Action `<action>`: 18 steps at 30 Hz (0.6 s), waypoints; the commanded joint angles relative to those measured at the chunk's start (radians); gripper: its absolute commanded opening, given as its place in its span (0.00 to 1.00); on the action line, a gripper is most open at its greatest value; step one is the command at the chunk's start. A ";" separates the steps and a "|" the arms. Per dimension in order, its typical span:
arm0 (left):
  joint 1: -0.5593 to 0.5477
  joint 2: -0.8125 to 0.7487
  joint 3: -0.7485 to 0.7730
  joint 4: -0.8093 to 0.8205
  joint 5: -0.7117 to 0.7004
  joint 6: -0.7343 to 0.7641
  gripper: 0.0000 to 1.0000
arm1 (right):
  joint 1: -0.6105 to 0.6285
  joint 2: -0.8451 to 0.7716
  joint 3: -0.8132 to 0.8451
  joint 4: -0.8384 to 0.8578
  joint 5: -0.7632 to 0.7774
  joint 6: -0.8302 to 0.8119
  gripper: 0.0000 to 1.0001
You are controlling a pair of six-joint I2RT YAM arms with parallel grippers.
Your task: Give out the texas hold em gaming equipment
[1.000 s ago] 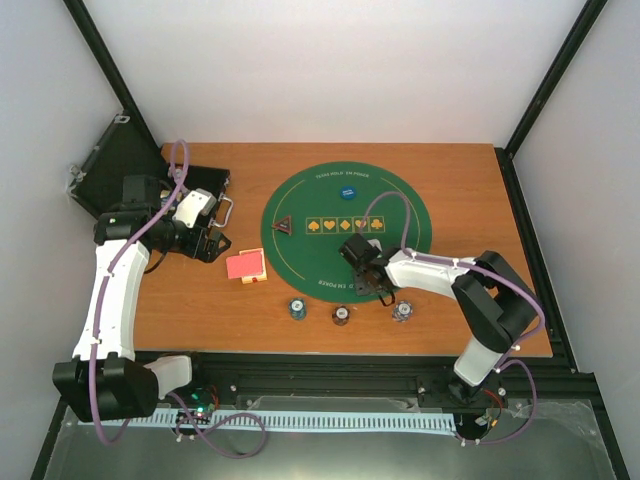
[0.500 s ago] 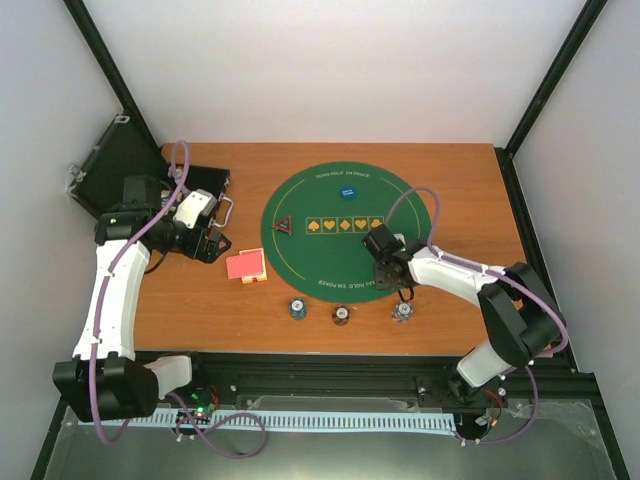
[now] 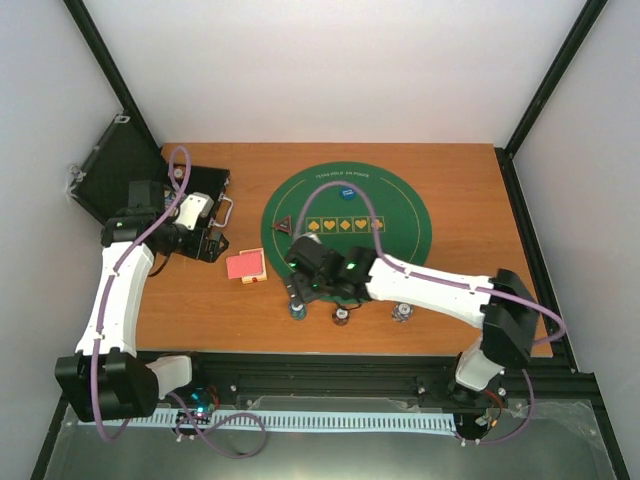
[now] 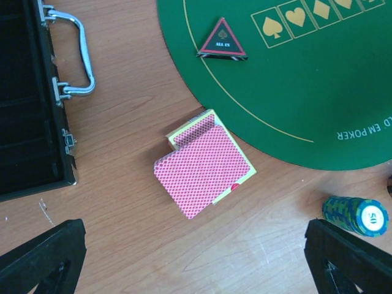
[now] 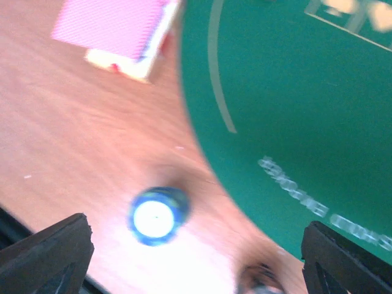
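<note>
Wood (image 5: 73,122) lies bare around blue chip stack (image 5: 154,217); right gripper (image 5: 196,254), left gripper (image 4: 196,263) both parted

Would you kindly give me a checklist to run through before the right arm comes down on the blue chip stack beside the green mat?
1. Right end effector open: ok, fingers stand wide apart.
2. Blue striped-rim poker chip stack between its fingers: ok, though left of centre.
3. Right wrist view sharp enough to aim: not ok, blurred.
4. Height of the fingers above that stack: cannot tell.
5. Dark poker chip stack apart from the blue one: ok.
6. Left end effector open, empty, clear of the red-backed playing card deck: ok.
</note>
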 commanded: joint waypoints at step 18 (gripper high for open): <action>0.004 -0.039 -0.013 0.034 -0.019 -0.030 1.00 | 0.084 0.334 0.171 -0.069 -0.078 -0.041 0.72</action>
